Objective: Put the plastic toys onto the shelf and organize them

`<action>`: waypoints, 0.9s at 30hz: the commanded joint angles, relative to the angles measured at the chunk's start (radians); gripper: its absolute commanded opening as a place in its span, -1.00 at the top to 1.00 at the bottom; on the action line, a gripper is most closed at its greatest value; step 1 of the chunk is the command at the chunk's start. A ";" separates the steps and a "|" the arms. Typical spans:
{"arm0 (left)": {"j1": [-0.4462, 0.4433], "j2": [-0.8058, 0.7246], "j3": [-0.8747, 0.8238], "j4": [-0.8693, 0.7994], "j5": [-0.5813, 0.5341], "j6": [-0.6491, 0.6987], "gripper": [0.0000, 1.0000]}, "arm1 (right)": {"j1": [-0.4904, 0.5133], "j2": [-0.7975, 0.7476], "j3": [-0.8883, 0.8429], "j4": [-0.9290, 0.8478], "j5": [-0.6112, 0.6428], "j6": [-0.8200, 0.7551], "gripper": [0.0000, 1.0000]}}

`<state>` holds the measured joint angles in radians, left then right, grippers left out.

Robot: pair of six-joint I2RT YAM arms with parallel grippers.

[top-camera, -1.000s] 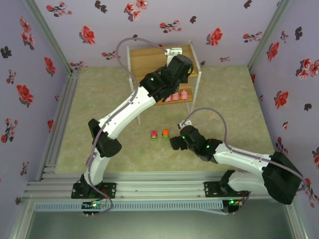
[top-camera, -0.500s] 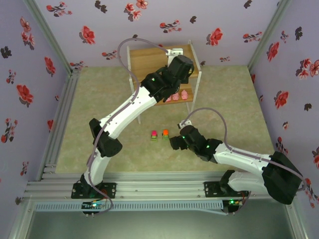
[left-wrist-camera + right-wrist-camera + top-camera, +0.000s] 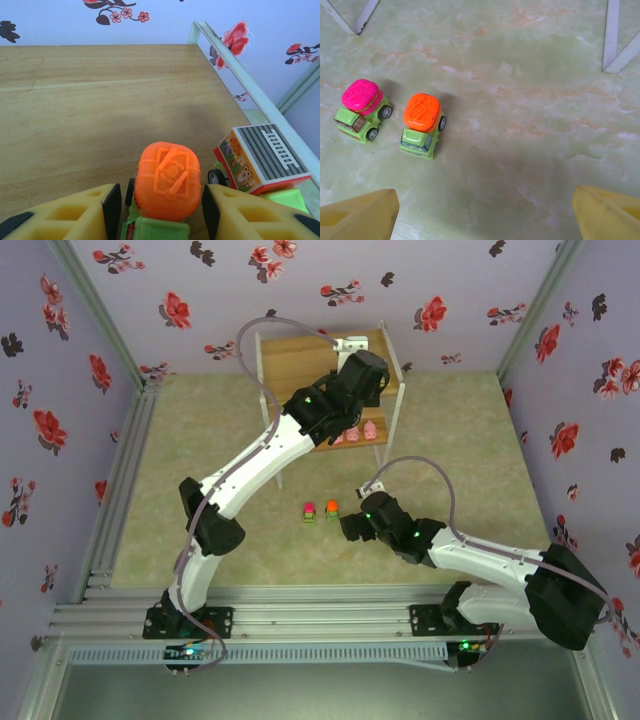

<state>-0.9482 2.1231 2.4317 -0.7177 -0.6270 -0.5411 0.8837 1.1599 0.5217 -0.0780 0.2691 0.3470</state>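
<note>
On the top board of the shelf (image 3: 100,100), an orange-topped toy (image 3: 167,180) is flanked by the left gripper (image 3: 157,212), whose fingers (image 3: 65,217) are loosened, a slim gap being seen on one side; a stripe-roofed toy (image 3: 260,157) is parked just beside it. Over the tabletop (image 3: 530,100), the right gripper (image 3: 485,210) is held spread and empty, with a magenta-topped toy (image 3: 361,107) and a second orange-topped toy (image 3: 421,122) standing ahead. From above, nothing is seen shifted against a second ago
</note>
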 commanded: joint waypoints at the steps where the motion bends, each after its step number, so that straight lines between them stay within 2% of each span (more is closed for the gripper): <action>1: 0.004 -0.041 -0.013 0.014 -0.001 0.016 0.00 | 0.008 0.005 0.000 0.012 0.022 -0.015 -0.81; 27: -0.008 -0.094 -0.039 0.049 -0.041 0.053 0.05 | 0.009 0.012 0.003 0.011 0.024 -0.016 -0.81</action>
<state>-0.9501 2.0743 2.3997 -0.6930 -0.6369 -0.5152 0.8837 1.1675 0.5217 -0.0784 0.2691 0.3470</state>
